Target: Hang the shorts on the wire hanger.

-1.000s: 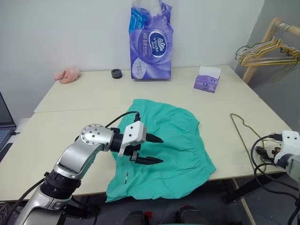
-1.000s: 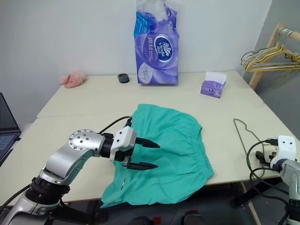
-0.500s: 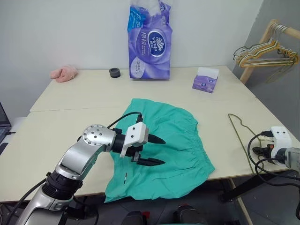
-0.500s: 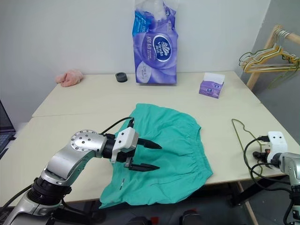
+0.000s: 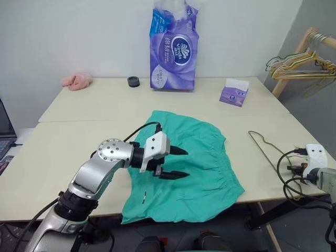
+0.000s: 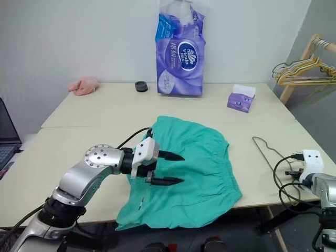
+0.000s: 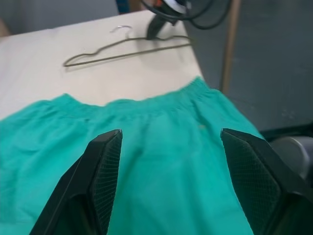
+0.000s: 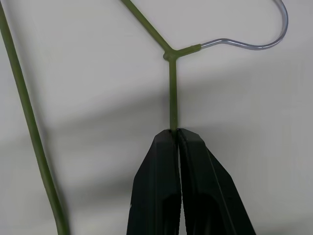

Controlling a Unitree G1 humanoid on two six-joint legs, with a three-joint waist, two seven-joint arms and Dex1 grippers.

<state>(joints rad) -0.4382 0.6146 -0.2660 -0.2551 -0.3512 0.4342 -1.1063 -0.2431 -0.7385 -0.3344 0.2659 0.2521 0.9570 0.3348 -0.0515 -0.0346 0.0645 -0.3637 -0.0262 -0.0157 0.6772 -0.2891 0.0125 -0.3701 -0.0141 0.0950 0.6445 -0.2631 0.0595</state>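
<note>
Head stereo pair looking forward and down over the table (image 5: 79, 113), left wrist camera close above the shorts (image 7: 161, 161) facing the hanger (image 7: 122, 49), right wrist camera nearly touching that hanger.

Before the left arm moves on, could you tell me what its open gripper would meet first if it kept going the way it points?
Probably the hanger or the right gripper, beyond the teal-green fabric shorts: the left gripper points slightly downward across them, towards their waistband.
</note>
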